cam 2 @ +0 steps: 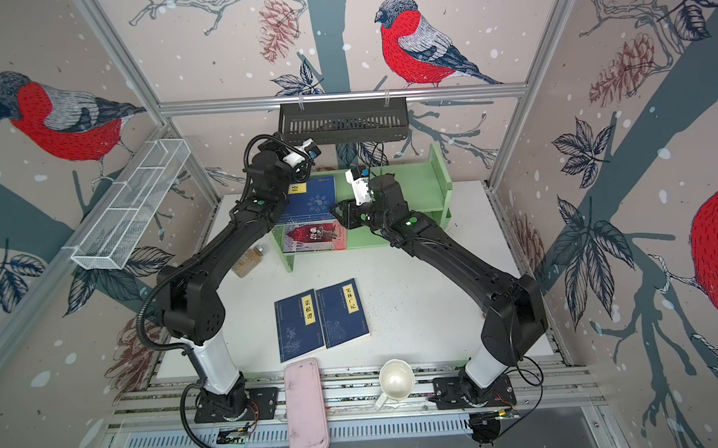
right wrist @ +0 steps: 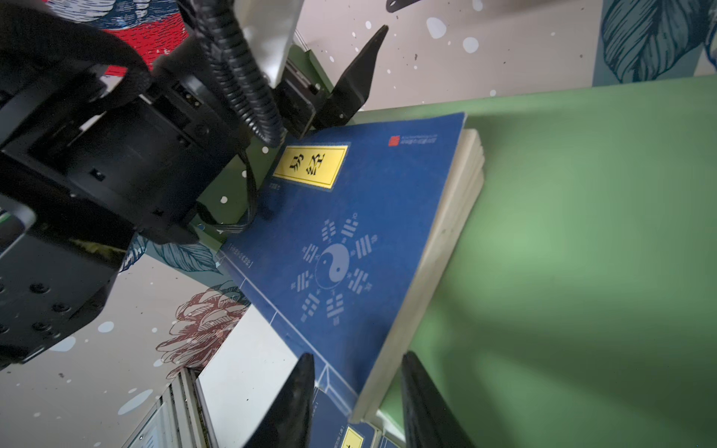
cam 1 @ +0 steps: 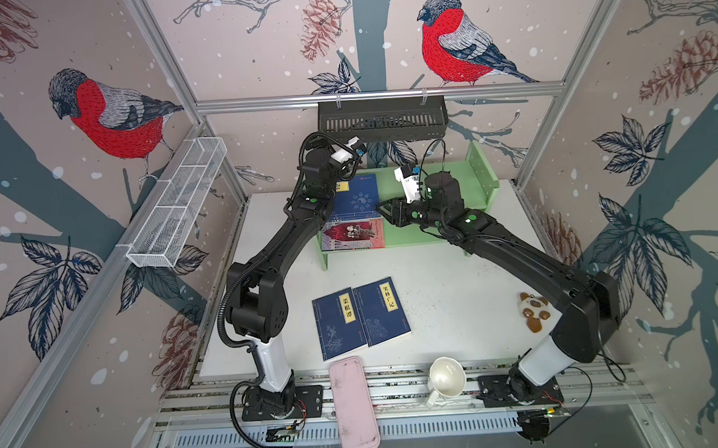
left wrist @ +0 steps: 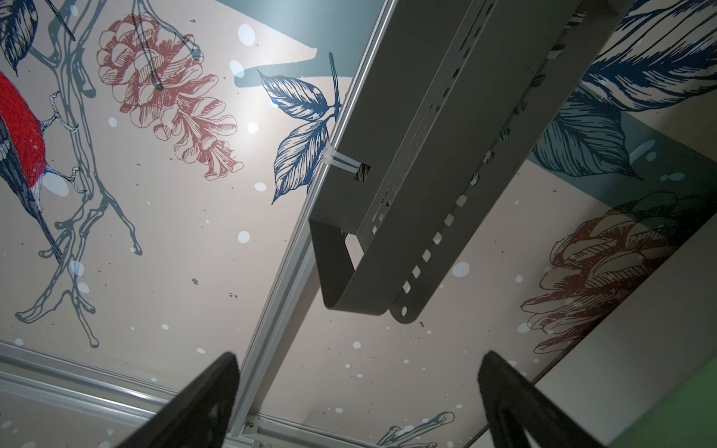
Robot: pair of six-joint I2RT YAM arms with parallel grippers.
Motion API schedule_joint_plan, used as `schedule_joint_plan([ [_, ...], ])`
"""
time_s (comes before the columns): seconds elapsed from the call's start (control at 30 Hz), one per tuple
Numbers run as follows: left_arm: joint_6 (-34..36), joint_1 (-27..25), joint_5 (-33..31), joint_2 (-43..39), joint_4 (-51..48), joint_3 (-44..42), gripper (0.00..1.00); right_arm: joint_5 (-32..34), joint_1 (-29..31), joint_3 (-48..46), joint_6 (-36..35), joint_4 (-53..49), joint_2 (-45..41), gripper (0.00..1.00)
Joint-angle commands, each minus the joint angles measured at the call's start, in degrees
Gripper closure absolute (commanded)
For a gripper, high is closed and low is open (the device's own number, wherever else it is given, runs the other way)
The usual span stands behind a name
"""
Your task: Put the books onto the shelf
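The shelf (cam 1: pixel 483 174) stands at the back of the counter (cam 1: pixel 456 300); a navy book (right wrist: pixel 349 232) lies flat at the left end of its top board, with a red-and-grey book (cam 1: pixel 353 233) on the board below; the top board beside the navy book's page edge is bare green. The right gripper (right wrist: pixel 357 358), partly open, straddles that book's near corner at the board's front edge; whether it presses the book I cannot tell. The left gripper (left wrist: pixel 359 355) gapes wide and empty beneath the black basket (left wrist: pixel 426 155). Two more navy books (cam 1: pixel 339 323) lie side by side mid-counter, long edges meeting; bare counter separates them from the shelf.
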Motion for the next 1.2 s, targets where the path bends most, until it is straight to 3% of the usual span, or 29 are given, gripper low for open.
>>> schedule_joint_plan([
  [0.0, 0.1, 0.1, -0.4, -0.6, 1.0, 0.1, 0.04, 0.6, -0.1, 0.5, 0.0, 1.1, -0.5, 0.61],
  [0.63, 0.3, 0.2, -1.0, -1.1, 1.5, -0.5, 0.03, 0.3, -0.3, 0.5, 0.2, 1.2, -0.8, 0.61],
  [1.17, -3.3, 0.8, -2.2, -1.5, -1.0, 8.2, 0.03, -2.3, 0.3, 1.3, 0.4, 1.5, 0.1, 0.61],
])
